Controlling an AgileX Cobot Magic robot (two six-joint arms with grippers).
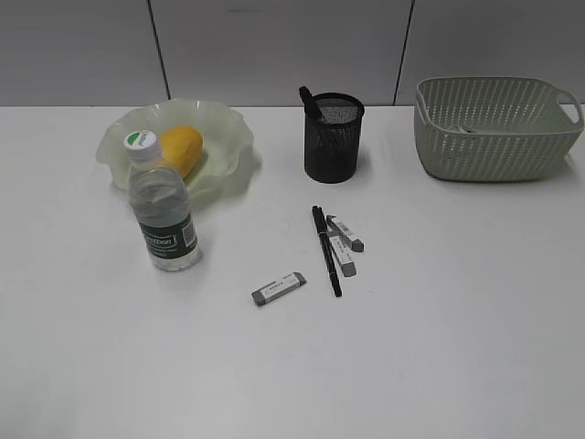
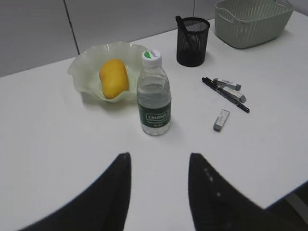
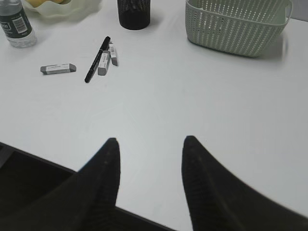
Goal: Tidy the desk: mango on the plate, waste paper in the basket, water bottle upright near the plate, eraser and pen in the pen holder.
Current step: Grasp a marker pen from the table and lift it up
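The mango [image 1: 180, 149] lies in the ruffled green plate [image 1: 224, 123] at the back left. The water bottle [image 1: 163, 206] stands upright just in front of the plate. The black mesh pen holder [image 1: 333, 137] holds one pen. A black pen [image 1: 326, 250] and three grey erasers, one [image 1: 279, 288] apart and two [image 1: 345, 244] beside the pen, lie on the desk [image 1: 439, 320]. The basket [image 1: 494, 126] at the back right shows a bit of white paper inside [image 1: 468, 129]. My left gripper [image 2: 159, 156] and right gripper [image 3: 150, 140] are open, empty, and out of the exterior view.
The right wrist view shows the desk's front edge [image 3: 57, 166] just under the right gripper. A grey panelled wall [image 1: 274, 46] runs behind the desk.
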